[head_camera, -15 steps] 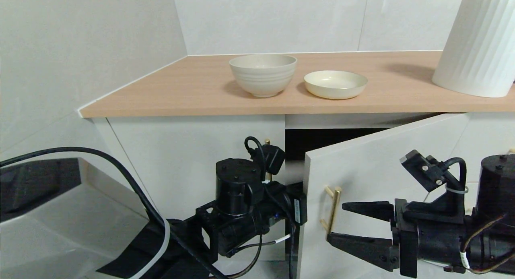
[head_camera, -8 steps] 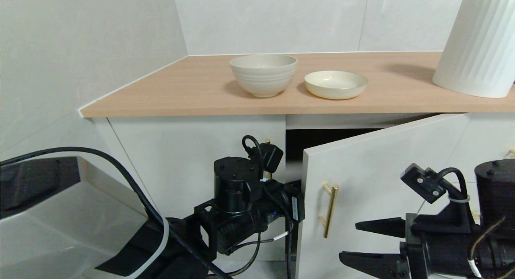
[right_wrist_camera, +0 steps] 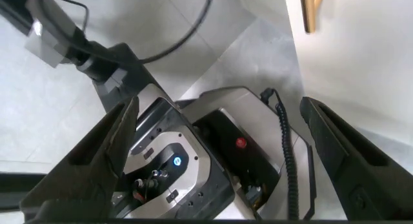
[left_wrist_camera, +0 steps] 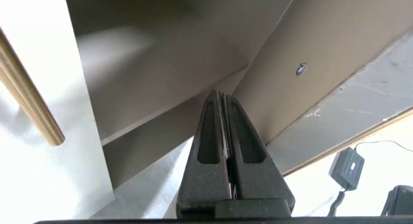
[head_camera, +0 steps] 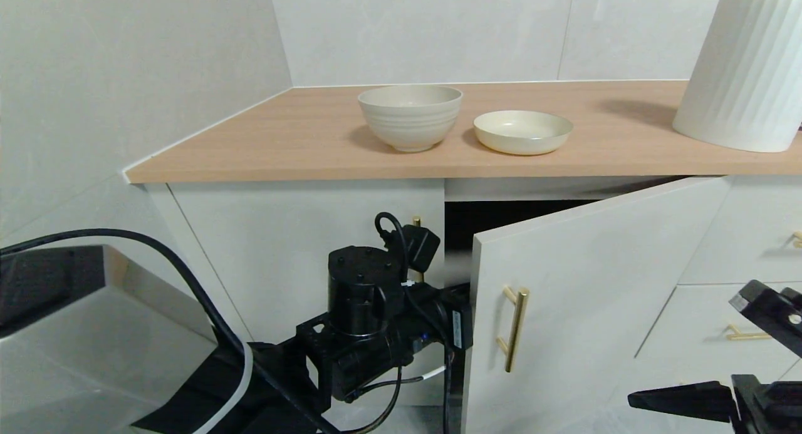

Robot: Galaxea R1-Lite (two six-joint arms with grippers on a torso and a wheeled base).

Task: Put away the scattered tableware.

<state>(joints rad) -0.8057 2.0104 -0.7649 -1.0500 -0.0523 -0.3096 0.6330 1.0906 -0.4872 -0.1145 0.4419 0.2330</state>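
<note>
The wooden desk (head_camera: 301,146) is running along the tiled wall, and below its left part a closed cabinet door (head_camera: 301,252) is sitting flush. The left tool (left_wrist_camera: 220,101) is hanging low in front of the cabinet, at the gap between that closed door and the open one. Its fingers are pressing together with nothing between them and are pointing into the cabinet interior (left_wrist_camera: 161,62). On the desk above, the bowl (head_camera: 410,116), deep and ribbed, is standing upright near the front edge. Just to its right, and not touching it, the shallow dish (head_camera: 522,131) is resting flat with its hollow facing up. Below the dish the open cabinet door (head_camera: 576,284) is standing ajar, hinged on its right side and carrying a brass handle (head_camera: 515,327) near its free edge. Farther right a tall white ribbed vessel (head_camera: 745,71) is standing on the desk, well apart from the dish, and beneath it drawer fronts (head_camera: 752,227) are showing. The right tool (right_wrist_camera: 219,104) is hanging low at the far right, beyond the open door, with its fingers spreading wide apart and gripping nothing.
</note>
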